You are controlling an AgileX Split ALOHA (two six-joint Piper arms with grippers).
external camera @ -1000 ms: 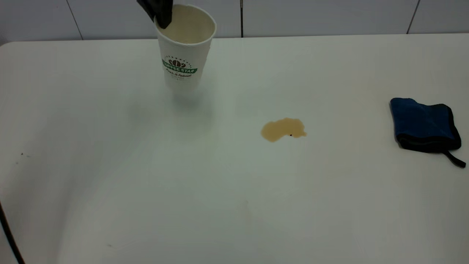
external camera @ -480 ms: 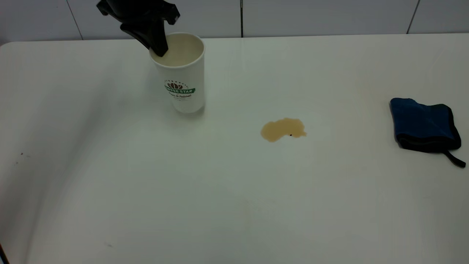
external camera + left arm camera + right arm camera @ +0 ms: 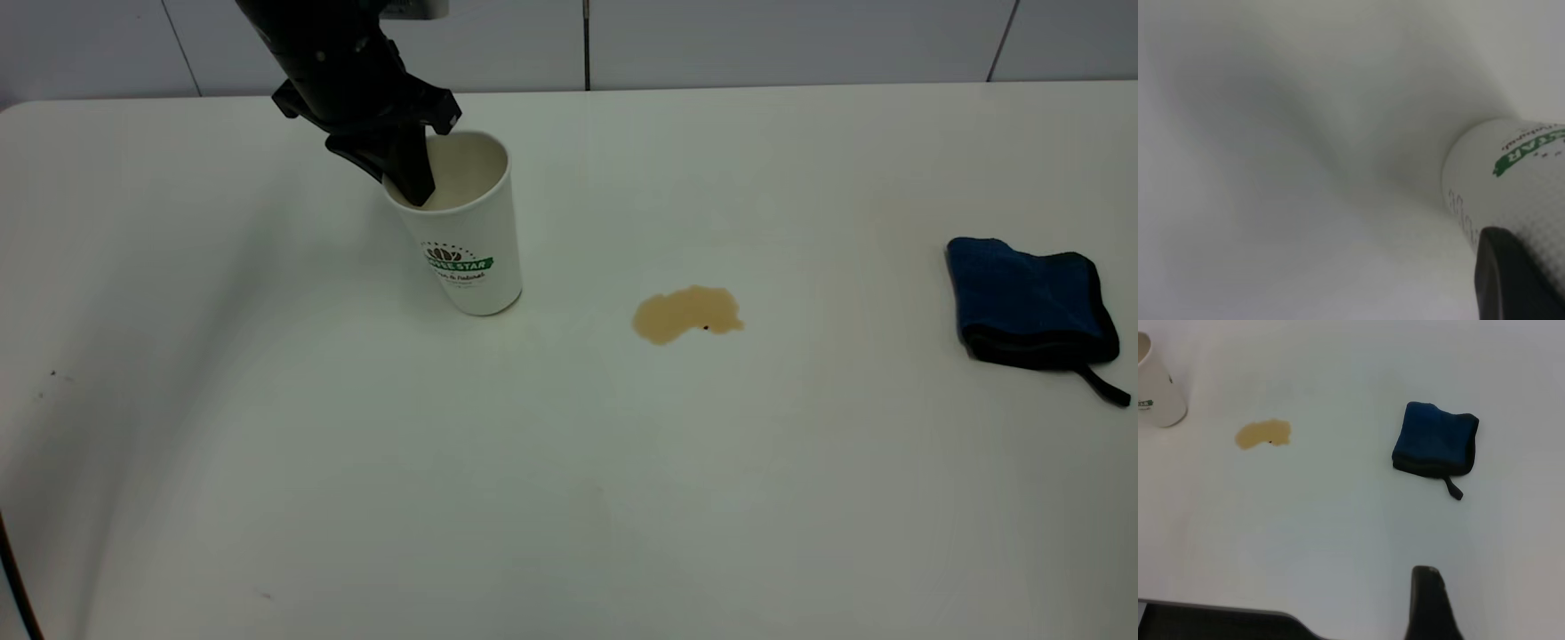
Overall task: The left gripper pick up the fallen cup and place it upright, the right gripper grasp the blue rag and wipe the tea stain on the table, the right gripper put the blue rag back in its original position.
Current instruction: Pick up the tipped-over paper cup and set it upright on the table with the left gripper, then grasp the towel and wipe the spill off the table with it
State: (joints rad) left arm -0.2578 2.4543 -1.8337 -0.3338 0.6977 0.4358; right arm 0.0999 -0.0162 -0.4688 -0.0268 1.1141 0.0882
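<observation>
Setting the cup upright: I have the left gripper (image 3: 411,182) with its jaws clamped over the rim of the cup (image 3: 468,249).

The cup's base looks down on the bench (image 3: 569,498), tilted slightly, left of the tea stain (image 3: 686,314). Next I'd level it, release and lift clear. White dimpled paper, green banner logo, cream inside. The right gripper (image 3: 1429,603) hangs near the blue rag (image 3: 1029,300); its jaws I cannot tell.

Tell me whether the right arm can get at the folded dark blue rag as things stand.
Probably yes. The folded dark blue rag lies alone on the white table, apart from the light-brown tea stain, and the right gripper has open tabletop between.
</observation>
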